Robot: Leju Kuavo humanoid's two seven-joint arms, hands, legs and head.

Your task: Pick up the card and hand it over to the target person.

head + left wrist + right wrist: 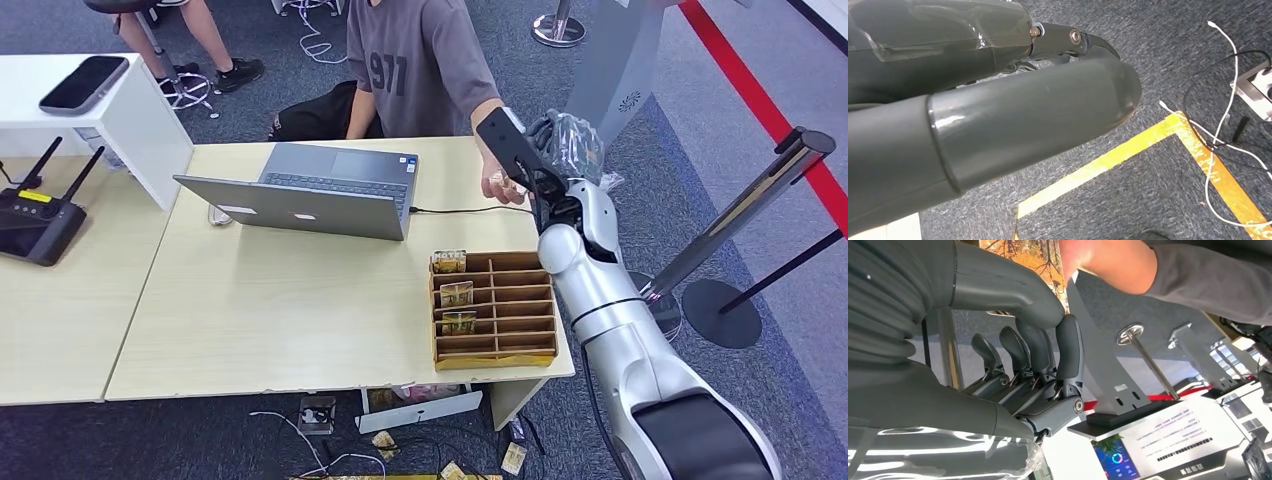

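My right arm is raised over the table's far right corner, and my right hand (520, 160) meets the seated person's hand (500, 185). In the right wrist view the card (1020, 260), printed with autumn trees, sits above my thumb (1003, 287). Its lower edge is pinched where the thumb tip meets a finger (1068, 347). The person's hand (1108, 262) is on the card's other end. My left hand (1013, 115) hangs over the carpet with its fingers lying straight and nothing in it.
A wooden slotted box (520, 345) with three more cards stands at the table's front right. An open laptop (300, 195) with its cable lies mid-table. A router (35, 215) is on the left table. Stanchions (740, 215) stand to the right.
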